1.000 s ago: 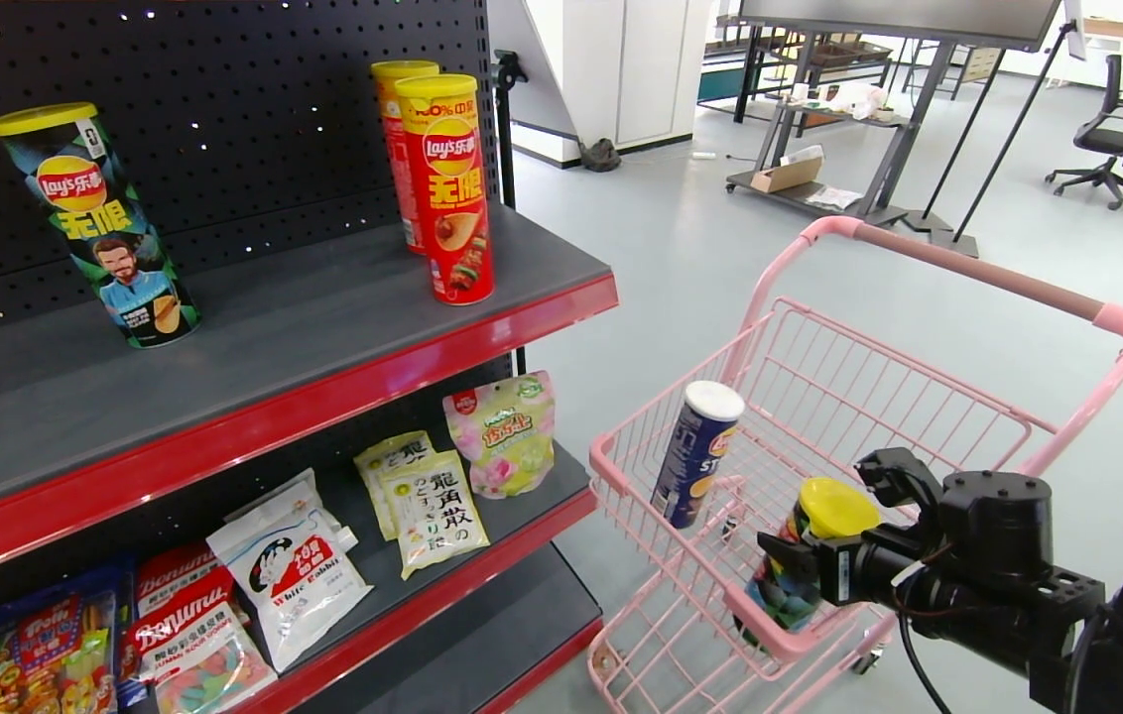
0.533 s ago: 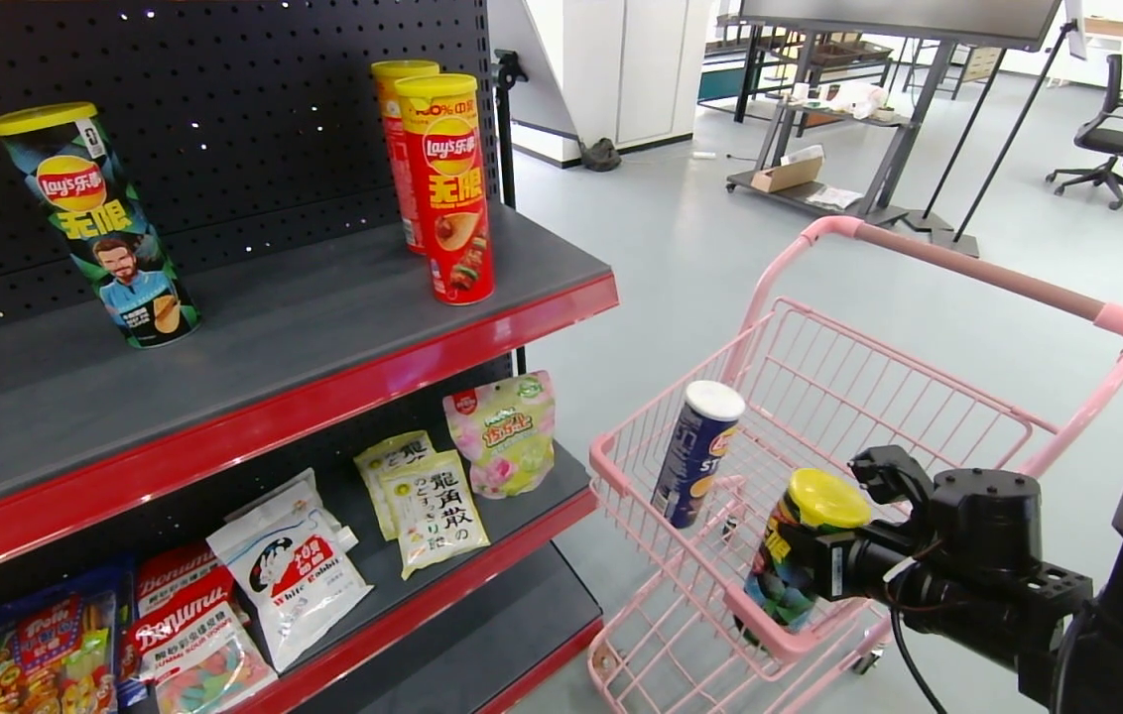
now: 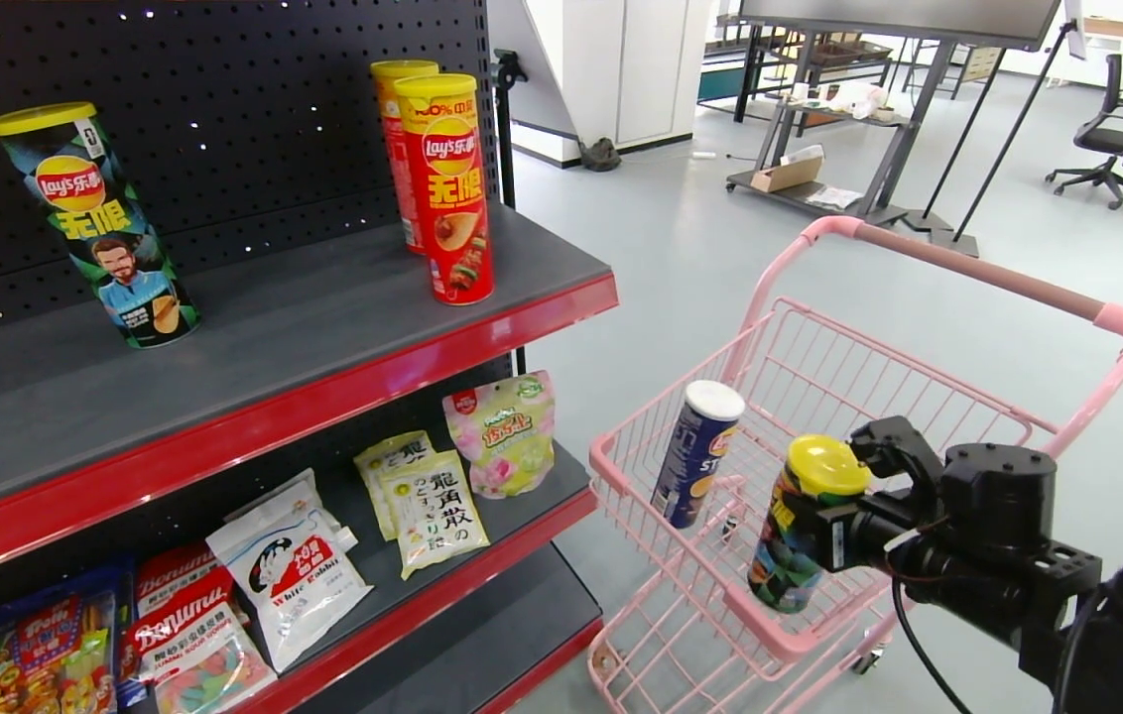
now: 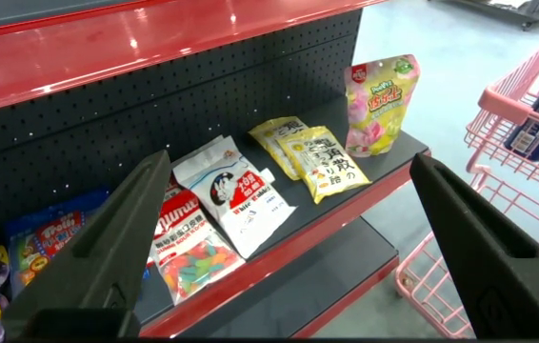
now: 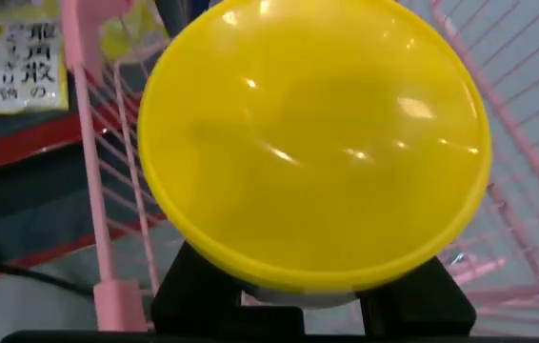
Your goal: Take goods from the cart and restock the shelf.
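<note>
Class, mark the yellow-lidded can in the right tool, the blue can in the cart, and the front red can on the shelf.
yellow-lidded patterned chip can [image 3: 778,570]: head view, lower body.
white-lidded dark blue chip can [image 3: 693,461]: head view, mid-body.
front red yellow-lidded chip can [image 3: 452,193]: head view, label.

Five cans: three on the top shelf [image 3: 323,327], one dark can [image 3: 95,223] at the left and two red cans [image 3: 447,188] at the right (one stands half hidden behind the other), plus one blue can [image 3: 695,451] inside the cart [image 3: 978,270] and one yellow-lidded can [image 3: 800,535] at its near rim. One cart. On the lower shelf [image 3: 552,486]: one pink bag [image 3: 505,433], two yellow bags [image 3: 437,511], two red bags [image 3: 189,625], one blue bag [image 3: 51,635]; white bags [image 3: 289,575], one or two, overlapped.
</note>
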Controlling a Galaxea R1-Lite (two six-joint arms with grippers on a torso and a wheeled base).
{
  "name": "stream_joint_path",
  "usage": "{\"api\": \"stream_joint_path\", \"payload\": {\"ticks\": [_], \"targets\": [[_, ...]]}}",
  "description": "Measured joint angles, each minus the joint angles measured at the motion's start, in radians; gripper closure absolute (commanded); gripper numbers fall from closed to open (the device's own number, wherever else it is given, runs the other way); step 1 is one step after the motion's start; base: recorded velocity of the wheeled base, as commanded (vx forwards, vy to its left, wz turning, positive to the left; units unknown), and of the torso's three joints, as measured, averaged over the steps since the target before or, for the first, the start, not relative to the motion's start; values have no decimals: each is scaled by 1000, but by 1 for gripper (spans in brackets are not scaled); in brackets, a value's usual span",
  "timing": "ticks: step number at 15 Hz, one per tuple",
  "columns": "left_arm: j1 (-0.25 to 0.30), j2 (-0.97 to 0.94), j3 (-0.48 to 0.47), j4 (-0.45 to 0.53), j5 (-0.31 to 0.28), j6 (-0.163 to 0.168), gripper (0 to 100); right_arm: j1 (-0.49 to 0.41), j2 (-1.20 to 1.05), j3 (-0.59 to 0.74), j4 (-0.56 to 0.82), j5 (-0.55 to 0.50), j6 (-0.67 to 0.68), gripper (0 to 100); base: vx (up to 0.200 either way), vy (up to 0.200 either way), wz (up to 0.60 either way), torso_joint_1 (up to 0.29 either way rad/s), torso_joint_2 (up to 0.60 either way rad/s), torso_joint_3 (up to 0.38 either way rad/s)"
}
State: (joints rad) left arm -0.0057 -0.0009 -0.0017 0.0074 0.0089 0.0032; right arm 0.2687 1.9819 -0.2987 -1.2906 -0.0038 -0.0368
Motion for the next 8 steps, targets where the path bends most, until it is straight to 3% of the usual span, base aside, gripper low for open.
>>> {"api": "stream_joint_path", "payload": {"ticks": [2,8], "targets": [[0,0,0,0,0,0,0,-9,-76,-121,124,-10,-36,100,0,0,0,0,0,0],[0,0,0,0,0,0,0,-46,-379,-562,844,-83,-68,100,0,0,0,0,0,0]]}}
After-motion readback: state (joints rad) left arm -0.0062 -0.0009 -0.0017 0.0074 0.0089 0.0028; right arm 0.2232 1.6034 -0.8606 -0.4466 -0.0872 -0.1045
